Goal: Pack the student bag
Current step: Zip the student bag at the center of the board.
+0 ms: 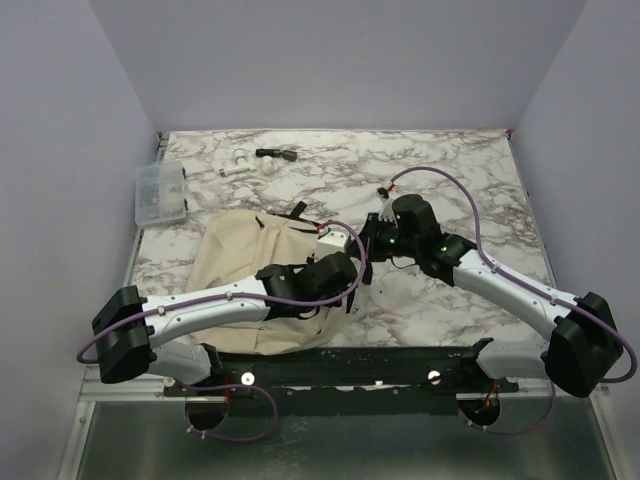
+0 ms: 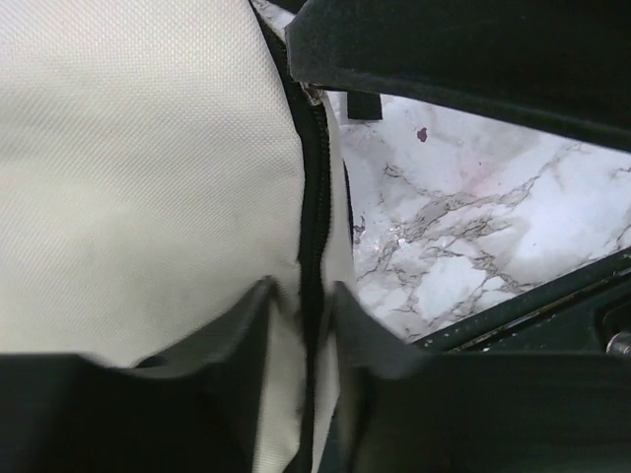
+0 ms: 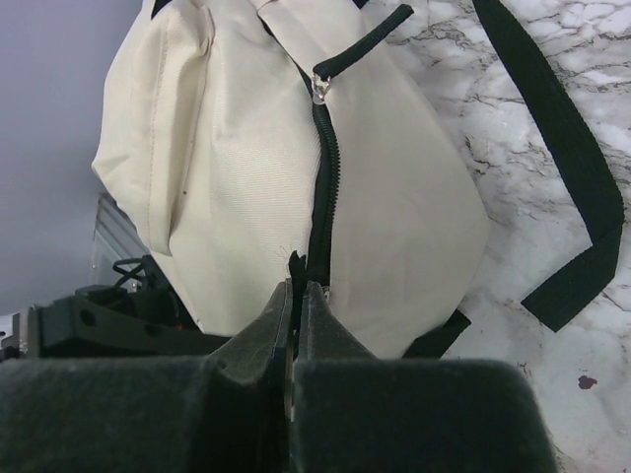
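Slightly open, left gripper straddles the student bag; closed right gripper pinches it.

I see my right fingers pressed together, no gap btwn the tips, right at the lower end of the black zipper on the student bag. A nub of cloth shows just above the tips; can't tell if it's pinched. The zipper runs up the beige front to a clear pull. A black strap lies on the marble tabletop, right of the bag. Small dark spot on the tabletop near the strap's end. Black hardware at left, partly hidden.
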